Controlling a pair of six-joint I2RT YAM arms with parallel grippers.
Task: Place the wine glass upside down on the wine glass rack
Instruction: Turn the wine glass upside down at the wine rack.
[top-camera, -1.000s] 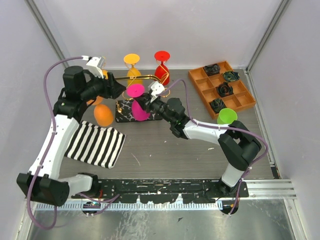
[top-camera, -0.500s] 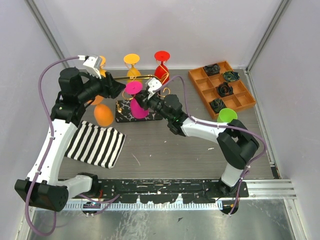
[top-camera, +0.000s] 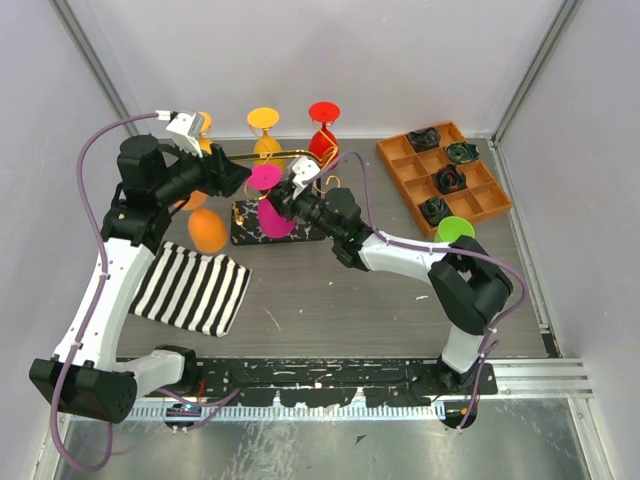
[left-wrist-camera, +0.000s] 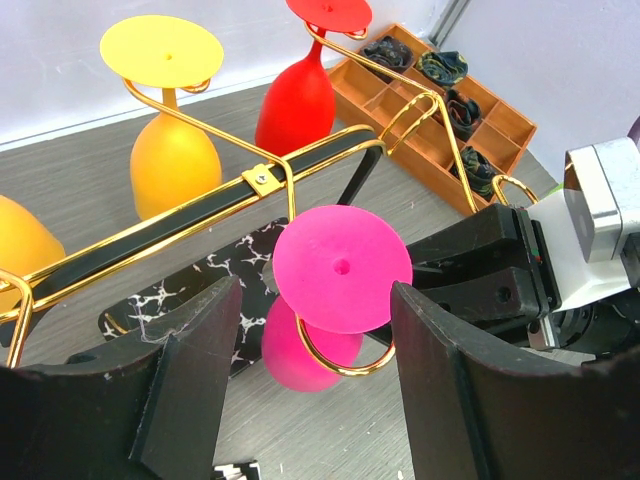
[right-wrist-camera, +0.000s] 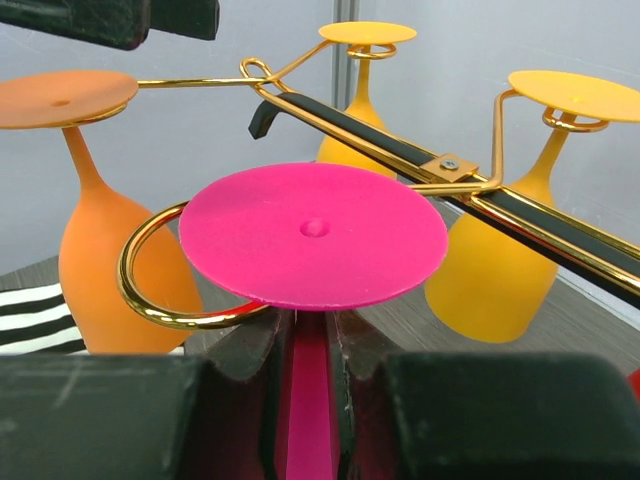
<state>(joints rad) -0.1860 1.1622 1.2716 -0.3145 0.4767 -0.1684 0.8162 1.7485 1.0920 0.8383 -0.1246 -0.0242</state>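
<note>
The pink wine glass is upside down, its foot disc on top. My right gripper is shut on its stem, just under the disc. The disc overlaps a gold loop hook of the wine glass rack; I cannot tell whether it rests on the hook. In the left wrist view the hook curves under the pink glass, in front of the bowl. My left gripper is open at the rack's left side, its fingers apart, up and to the left of the pink glass and not touching it.
Orange, yellow and red glasses hang upside down on the rack. A green glass stands by the right arm. An orange compartment tray sits back right, and a striped cloth front left.
My right gripper has carried the pink glass a little back and left, up to the hook. The left arm rose slightly at first, then stayed still.
</note>
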